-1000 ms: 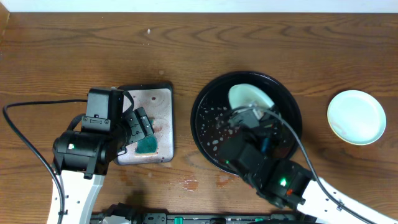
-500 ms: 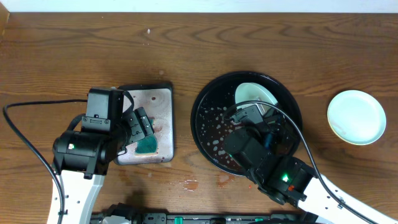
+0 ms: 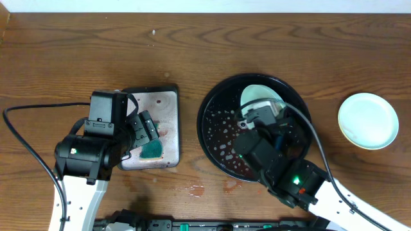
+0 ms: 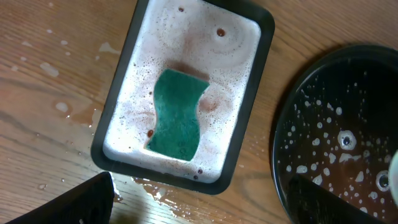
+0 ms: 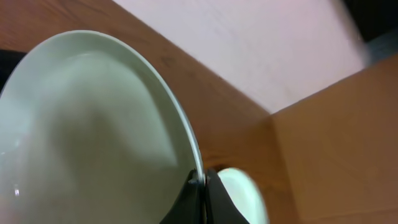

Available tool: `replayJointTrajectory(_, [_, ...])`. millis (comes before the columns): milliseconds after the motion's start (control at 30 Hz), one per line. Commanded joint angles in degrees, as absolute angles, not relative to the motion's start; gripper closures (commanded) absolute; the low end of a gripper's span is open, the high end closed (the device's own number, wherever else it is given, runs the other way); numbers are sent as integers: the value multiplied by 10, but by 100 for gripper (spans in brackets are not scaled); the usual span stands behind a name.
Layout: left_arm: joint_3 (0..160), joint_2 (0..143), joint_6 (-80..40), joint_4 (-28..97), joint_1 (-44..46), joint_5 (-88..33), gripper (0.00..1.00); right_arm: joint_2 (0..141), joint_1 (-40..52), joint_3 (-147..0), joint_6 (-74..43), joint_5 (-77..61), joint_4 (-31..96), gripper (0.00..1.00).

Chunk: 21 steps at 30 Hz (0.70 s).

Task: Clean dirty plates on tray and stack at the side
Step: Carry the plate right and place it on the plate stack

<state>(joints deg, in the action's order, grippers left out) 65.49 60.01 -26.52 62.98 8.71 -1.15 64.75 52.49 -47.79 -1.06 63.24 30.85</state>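
A pale mint-white plate point(image 3: 260, 96) is tilted up on edge over the far part of the large round black tray point(image 3: 215, 125), which is wet with soap suds. My right gripper point(image 3: 264, 115) is shut on that plate's rim; in the right wrist view the plate point(image 5: 93, 130) fills the left and the fingers point(image 5: 203, 186) pinch its edge. Another pale plate point(image 3: 368, 120) lies on the wood table at the right and shows behind the fingers point(image 5: 245, 196). My left gripper point(image 4: 199, 205) is open and empty above the small rectangular tray.
A small rectangular black-rimmed tray point(image 3: 168, 96) holds foamy water and a green sponge point(image 3: 153, 150), also in the left wrist view point(image 4: 179, 115). Water is spilled on the table in front of it point(image 4: 155, 190). A cable point(image 3: 26, 138) loops at the left.
My right gripper has barely moved, still holding the mint-white plate tilted up over the black tray. The left arm has not moved.
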Motion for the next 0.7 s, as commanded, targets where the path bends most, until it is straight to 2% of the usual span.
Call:
replayJointTrajectory(0, [667,602,-259,631,85,-9,11,646,470,-480,-163,536,326,99])
replayJointTrajectory(167, [667,602,-259,631,85,-9,11,647,307,-480,-214,259,328,99])
replayJointTrajectory(267, [667,602,-259,631,85,-9,11,646,180,-480,-206,91,323,99])
replayJointTrajectory(367, [667,602,-259,631,85,-9,11,647,36,-480,-205,-19,326,99])
replayJointTrajectory(533, [667,602,-259,631,85,-9,11,677,-185,-480,-213,-47,308,99])
replayJointTrajectory(667, [667,602,-259,631,85,-9,11,735,-322,-480,-295,-46,278,99])
